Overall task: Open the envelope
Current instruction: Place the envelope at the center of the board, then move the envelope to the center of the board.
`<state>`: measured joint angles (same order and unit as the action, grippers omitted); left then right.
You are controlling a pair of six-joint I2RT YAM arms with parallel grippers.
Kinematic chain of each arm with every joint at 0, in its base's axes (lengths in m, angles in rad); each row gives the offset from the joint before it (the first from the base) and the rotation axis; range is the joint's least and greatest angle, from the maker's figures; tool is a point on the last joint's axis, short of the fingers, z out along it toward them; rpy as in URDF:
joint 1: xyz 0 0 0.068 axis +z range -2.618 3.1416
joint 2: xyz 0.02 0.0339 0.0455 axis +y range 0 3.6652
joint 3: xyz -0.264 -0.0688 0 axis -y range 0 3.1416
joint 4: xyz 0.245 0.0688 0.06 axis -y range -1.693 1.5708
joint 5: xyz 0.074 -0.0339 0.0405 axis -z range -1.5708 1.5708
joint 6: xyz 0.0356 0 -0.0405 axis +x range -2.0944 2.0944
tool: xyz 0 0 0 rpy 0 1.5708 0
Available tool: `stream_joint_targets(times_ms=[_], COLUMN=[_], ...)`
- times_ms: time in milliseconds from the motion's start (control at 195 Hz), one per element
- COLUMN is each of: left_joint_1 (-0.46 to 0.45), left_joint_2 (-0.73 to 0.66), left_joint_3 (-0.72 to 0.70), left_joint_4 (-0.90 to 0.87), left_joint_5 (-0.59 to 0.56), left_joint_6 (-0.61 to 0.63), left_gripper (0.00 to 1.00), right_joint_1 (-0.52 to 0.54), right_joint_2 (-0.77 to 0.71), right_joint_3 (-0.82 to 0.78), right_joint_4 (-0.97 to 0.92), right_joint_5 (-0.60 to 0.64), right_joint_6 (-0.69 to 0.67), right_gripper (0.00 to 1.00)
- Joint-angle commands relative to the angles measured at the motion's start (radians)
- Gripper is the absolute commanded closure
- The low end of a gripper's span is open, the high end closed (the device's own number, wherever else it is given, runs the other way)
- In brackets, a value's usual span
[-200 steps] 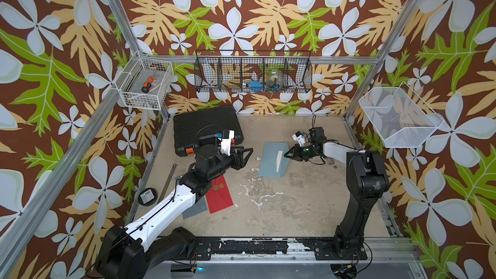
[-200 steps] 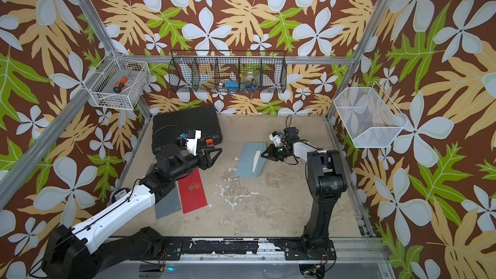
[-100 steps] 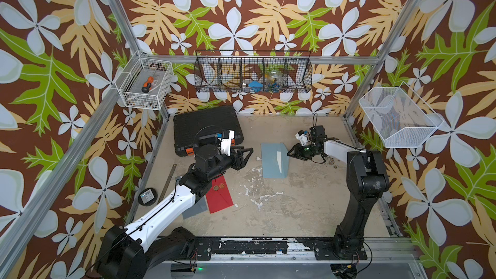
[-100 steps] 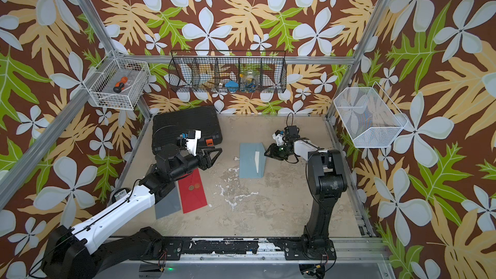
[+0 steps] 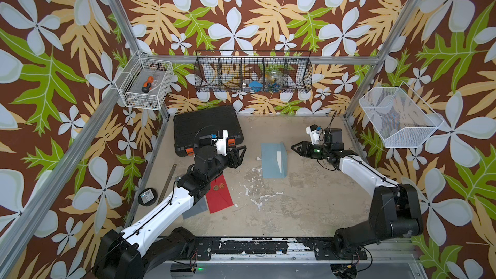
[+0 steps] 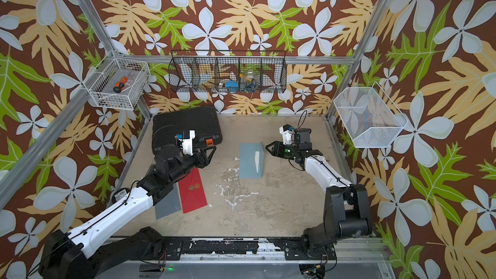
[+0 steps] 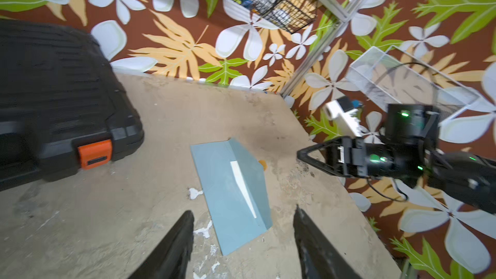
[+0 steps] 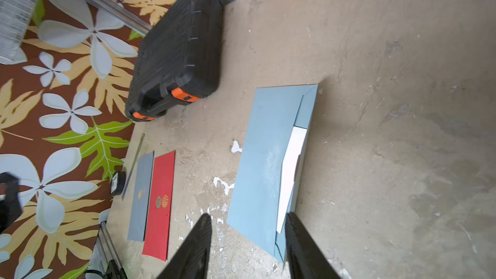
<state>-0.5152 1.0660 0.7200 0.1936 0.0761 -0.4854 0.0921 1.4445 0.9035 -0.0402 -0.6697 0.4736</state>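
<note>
Illumination is bright, even and diffuse in all views; shadows on the table (image 5: 308,202) are soft and faint. No glare is present. Both top views are sharp. Both wrist views show wide-angle distortion at the edges and motion blur, notably on the black case (image 7: 61,97).

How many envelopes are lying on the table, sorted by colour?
Light blue envelope: 1
Red envelope: 1
Grey envelope: 1
Total: 3
</note>
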Motion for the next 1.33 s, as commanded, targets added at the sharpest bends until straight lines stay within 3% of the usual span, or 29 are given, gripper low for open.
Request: stream_joint_targets(times_ms=[0,164,266,425,660,1018,1325], left_joint_1=[0.001,0.034,0.136,0.280,0.305,0.334,0.337], left_joint_2=[0.000,-0.003,0.002,0.012,0.023,0.029,0.086], left_joint_3=[-0.019,-0.093,-0.157,-0.241,-0.285,-0.316,-0.327], left_joint_4=[-0.052,-0.083,-0.077,-0.067,-0.132,-0.168,-0.115], left_joint_5=[-0.122,-0.187,-0.111,-0.001,-0.059,-0.100,-0.029], left_joint_6=[-0.059,-0.153,-0.237,-0.349,-0.398,-0.370,-0.351], left_gripper=[0.39,0.32,0.30,0.29,0.25,0.07,0.03], right_joint_1=[0.021,0.137,0.240,0.387,0.552,0.658,0.666], right_joint_2=[-0.089,-0.133,-0.112,0.005,0.218,0.370,0.410], right_joint_3=[-0.099,-0.132,-0.143,-0.089,0.053,0.136,0.135], right_joint_4=[0.229,0.244,0.302,0.347,0.295,0.286,0.298], right_joint_5=[-0.035,-0.036,-0.014,0.002,0.022,0.002,0.004], right_joint_6=[0.130,0.130,0.147,0.166,0.152,0.168,0.194], right_gripper=[0.52,0.52,0.50,0.46,0.34,0.20,0.17])
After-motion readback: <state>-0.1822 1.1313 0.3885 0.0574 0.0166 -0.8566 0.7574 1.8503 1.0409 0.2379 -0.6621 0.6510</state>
